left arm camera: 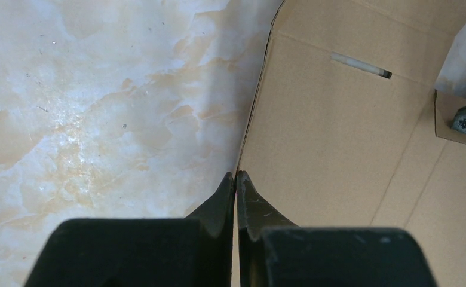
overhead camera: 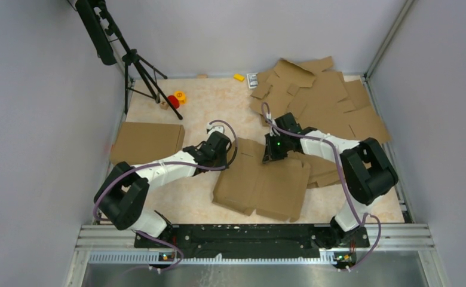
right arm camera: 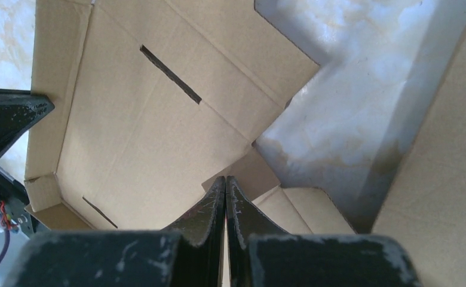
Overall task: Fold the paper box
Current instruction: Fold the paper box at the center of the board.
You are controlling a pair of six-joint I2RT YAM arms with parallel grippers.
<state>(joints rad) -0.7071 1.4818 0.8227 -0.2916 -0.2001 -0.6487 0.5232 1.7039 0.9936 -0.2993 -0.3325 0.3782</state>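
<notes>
A: Center of the top view, a bit low: the paper box lies opened out flat on the desk. Brown cardboard, flaps spread.
B: Left gripper?
A: I've got the left gripper fully closed, tips right at the box's left edge. Marble desk is on one side of the tips, cardboard on the other. Can't tell if any cardboard is nipped.
B: Right one?
A: Right gripper is closed too, with nothing visible between the fingers. Its tips are over a small flap near the box's upper edge. A slot shows upper left in my right wrist view.
B: Anything else?
A: Pile of blanks upper right, folded box mid-left, tripod upper left.
</notes>
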